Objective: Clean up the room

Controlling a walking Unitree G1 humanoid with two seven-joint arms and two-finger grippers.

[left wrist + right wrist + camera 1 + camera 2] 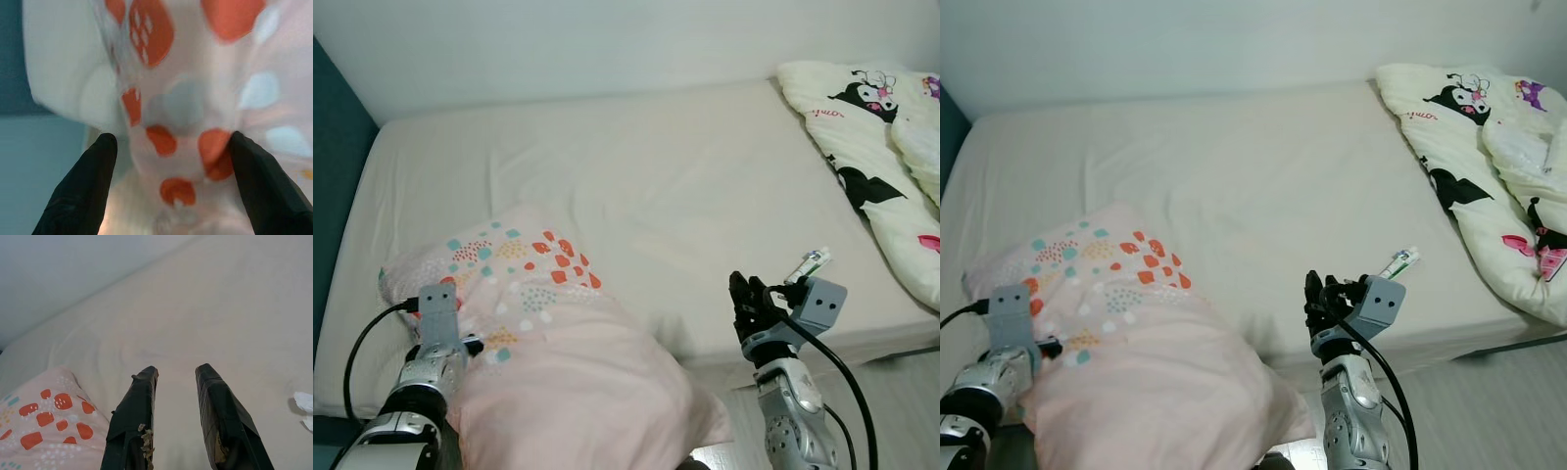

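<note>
The soft pink pillow (558, 362), printed with orange and teal patches, lies bunched on the near left part of the bed (636, 186), whose smooth cream sheet shows shallow creases. The left claw (168, 161) holds its black fingers wide open over the pillow fabric, seen close in the left wrist view. The right claw (176, 377) hovers over bare sheet, fingers narrowly parted and empty, with a cartoon-print quilt (1489, 176) at the bed's right.

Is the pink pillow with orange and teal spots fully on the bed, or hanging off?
Hanging off. The pink spotted pillow overhangs the near edge of the bed, with the left gripper open over its fabric.
</note>
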